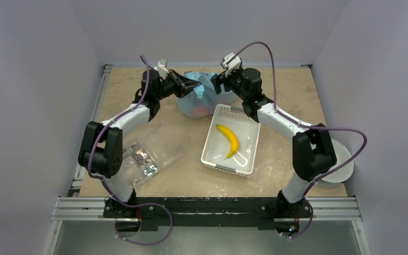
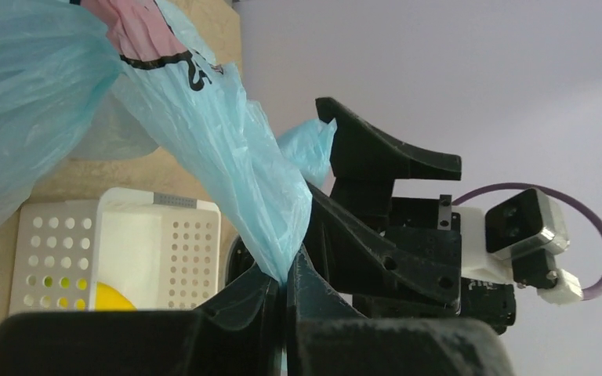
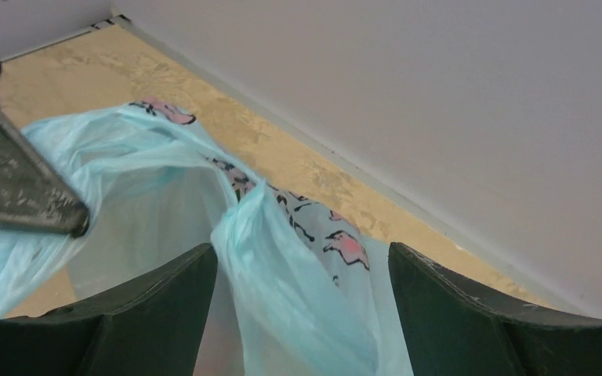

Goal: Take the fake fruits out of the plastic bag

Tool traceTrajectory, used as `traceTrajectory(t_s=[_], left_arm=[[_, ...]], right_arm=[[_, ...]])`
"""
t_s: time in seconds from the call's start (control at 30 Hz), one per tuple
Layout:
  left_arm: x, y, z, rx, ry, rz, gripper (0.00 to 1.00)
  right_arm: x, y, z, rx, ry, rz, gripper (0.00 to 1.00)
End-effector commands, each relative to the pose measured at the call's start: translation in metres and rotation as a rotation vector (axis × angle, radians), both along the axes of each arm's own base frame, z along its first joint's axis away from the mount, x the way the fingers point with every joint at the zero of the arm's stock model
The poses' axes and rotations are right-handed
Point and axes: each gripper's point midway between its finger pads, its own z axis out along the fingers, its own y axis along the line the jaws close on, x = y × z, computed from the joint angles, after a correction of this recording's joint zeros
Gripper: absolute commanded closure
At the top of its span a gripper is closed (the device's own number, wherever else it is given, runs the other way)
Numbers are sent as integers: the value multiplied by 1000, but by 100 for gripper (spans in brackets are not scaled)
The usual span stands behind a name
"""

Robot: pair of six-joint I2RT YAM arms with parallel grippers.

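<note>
The light-blue plastic bag sits at the back middle of the table, its top pulled up between both grippers. The fake fruits show only as a faint reddish blur through its lower wall. My left gripper is shut on a twisted strip of the bag's top, pinched at the fingertips. My right gripper is open, its jaws standing on either side of the bag's other bunched handle without pressing it. The bag's mouth gapes between the two handles.
A white perforated basket holding a yellow banana lies in front of the bag, slightly to the right. A clear packet of metal bits lies front left. A white round object sits at the right edge. The back wall is close behind the bag.
</note>
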Motion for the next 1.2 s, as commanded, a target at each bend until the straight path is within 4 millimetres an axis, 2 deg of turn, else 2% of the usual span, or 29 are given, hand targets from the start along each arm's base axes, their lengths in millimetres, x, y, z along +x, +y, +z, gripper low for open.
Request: traceTrajectory(t_s=[0.0, 0.1, 0.13, 0.17, 0.23, 0.27, 0.3, 0.5, 0.67, 0.77, 0.9, 1.0, 1.1, 1.17], left_arm=[[-18, -1, 26, 53, -100, -41, 100], [-20, 0, 25, 80, -103, -50, 100], [-20, 0, 26, 91, -105, -53, 100], [-20, 0, 27, 107, -108, -61, 100], [-19, 2, 26, 170, -98, -83, 100], [-18, 3, 25, 207, -98, -91, 100], [-17, 3, 26, 236, -106, -97, 100], [-3, 31, 23, 484, -17, -138, 100], [22, 54, 31, 653, -29, -164, 100], [34, 67, 64, 686, -114, -156, 100], [41, 89, 108, 665, -240, -103, 100], [36, 95, 118, 603, -268, -108, 100], [25, 88, 104, 568, -228, -172, 100], [15, 80, 88, 541, -173, -220, 100]], right_arm=[[30, -6, 19, -101, -83, -110, 22], [43, 1, 24, -89, -82, -115, 26], [48, 1, 27, -79, -83, -132, 31], [55, -2, 26, -76, -73, -168, 43], [70, 1, 28, -50, -34, -201, 79], [77, 2, 27, -54, -18, -210, 94], [83, 1, 30, -51, -15, -232, 100], [113, -16, 73, 97, -100, -384, 100], [150, -35, 123, 324, -152, -437, 100], [168, -45, 153, 441, -185, -409, 100], [177, -53, 189, 549, -253, -368, 100], [172, -56, 207, 599, -302, -340, 100], [169, -54, 210, 596, -317, -325, 100], [170, -52, 200, 570, -278, -325, 100]])
